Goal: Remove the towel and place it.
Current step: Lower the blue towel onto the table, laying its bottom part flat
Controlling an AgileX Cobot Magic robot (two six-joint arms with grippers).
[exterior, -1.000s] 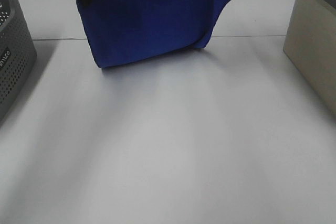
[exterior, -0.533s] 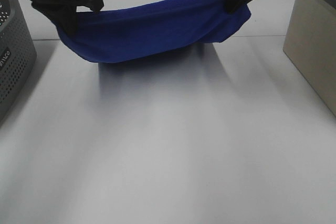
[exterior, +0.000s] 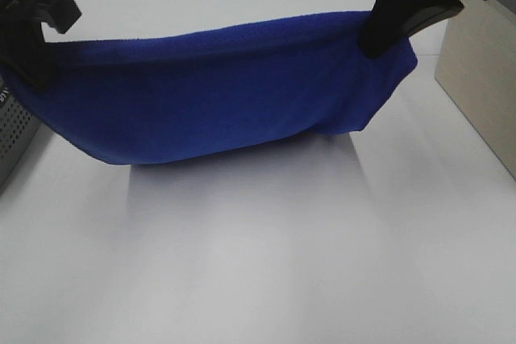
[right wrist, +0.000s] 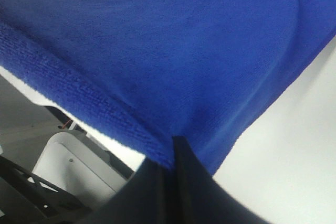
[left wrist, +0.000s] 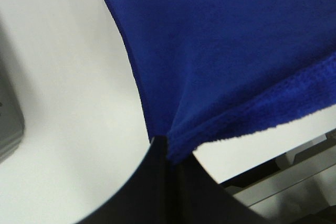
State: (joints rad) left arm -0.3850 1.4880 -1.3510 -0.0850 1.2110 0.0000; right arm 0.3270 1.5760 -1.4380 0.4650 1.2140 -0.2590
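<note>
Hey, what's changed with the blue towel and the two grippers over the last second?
The left gripper and right gripper brought the towel nearer the camera and kept about the same spacing, so it still hangs stretched between them. Neither let go: both stay shut on its top edge. Grey basket and beige box stayed put.

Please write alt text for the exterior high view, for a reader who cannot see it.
A blue towel sags between the shut left gripper and right gripper over a white table. A grey basket shows at the left edge, a beige box at the right.
</note>
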